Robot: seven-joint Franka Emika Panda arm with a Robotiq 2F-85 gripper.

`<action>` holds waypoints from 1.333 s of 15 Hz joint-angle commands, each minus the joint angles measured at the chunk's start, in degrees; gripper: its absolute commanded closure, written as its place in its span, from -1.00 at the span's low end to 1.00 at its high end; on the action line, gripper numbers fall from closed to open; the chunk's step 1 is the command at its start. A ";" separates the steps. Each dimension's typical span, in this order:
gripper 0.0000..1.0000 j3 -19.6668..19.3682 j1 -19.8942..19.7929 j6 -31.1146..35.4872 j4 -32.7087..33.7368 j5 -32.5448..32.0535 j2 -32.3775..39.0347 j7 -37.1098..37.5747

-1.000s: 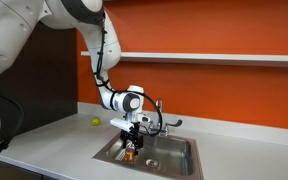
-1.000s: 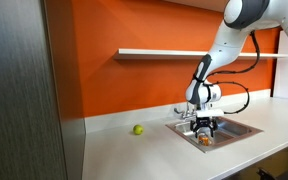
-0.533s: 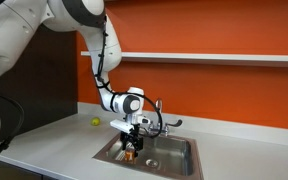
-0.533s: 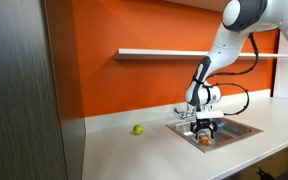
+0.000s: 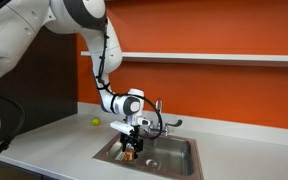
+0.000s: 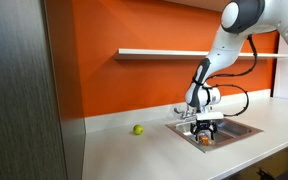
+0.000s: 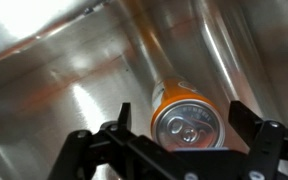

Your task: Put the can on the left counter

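Steel sink basin [image 5: 180, 160], arm [image 5: 103, 58] folded down into it, jaws spread (one each side) around the can [image 7: 190, 118].

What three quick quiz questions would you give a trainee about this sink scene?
1. True or false: the can stands on the counter.
2. Where is the yellow-green ball? A in the sink, B on the counter, C held by the gripper.
3. What stands between the gripper's fingers?
Key: 1 false, it stands in the sink; 2 B; 3 the can.
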 commanded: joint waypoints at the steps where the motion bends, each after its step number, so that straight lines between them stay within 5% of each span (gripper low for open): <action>1: -1.00 -0.06 0.00 -0.53 1.37 1.36 0.73 -1.85; 2: -1.00 -0.08 0.03 -0.52 1.43 1.32 0.77 -1.83; 4: -0.45 -0.06 -0.01 -0.39 1.56 1.38 0.93 -1.82; 9: 0.23 0.02 0.03 -0.21 1.92 1.48 1.30 -1.73; 20: 0.23 -0.42 1.24 -1.27 1.10 0.58 -1.21 -1.04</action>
